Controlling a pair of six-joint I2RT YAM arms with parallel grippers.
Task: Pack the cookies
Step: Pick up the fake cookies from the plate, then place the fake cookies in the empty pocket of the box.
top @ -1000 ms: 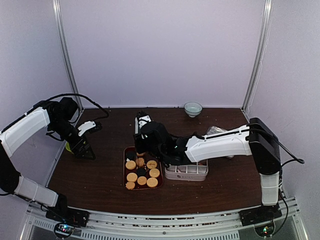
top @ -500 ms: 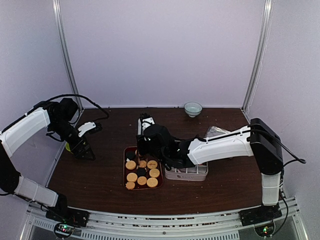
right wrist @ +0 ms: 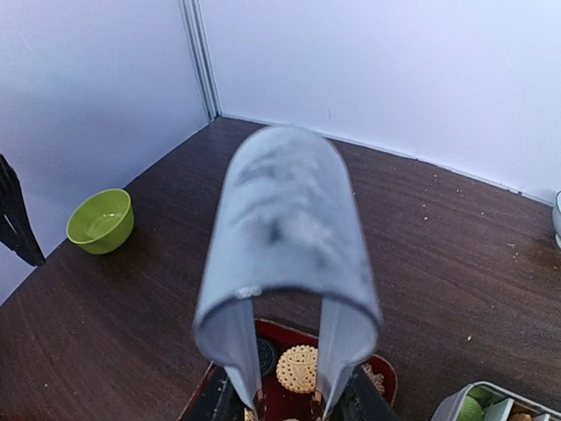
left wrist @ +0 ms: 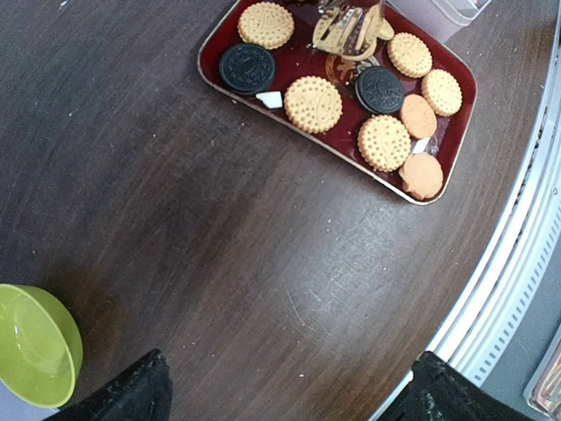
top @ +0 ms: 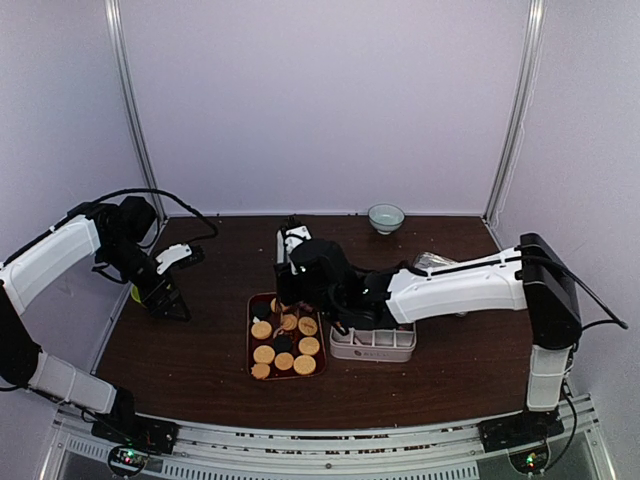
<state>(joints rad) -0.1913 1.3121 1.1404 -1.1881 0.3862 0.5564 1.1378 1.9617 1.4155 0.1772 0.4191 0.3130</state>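
As tongs (right wrist: 285, 228) loom close, few cookies (right wrist: 298, 368) show.

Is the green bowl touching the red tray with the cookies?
Apart. The left wrist view shows the green bowl at the bottom left and the red tray up top, with bare table between them.

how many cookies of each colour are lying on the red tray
Golden dotted round cookies: 5
Smooth orange cookies: 2
Dark brown round cookies: 2
Total: 9 in plain view; the metal tongs may hide another.
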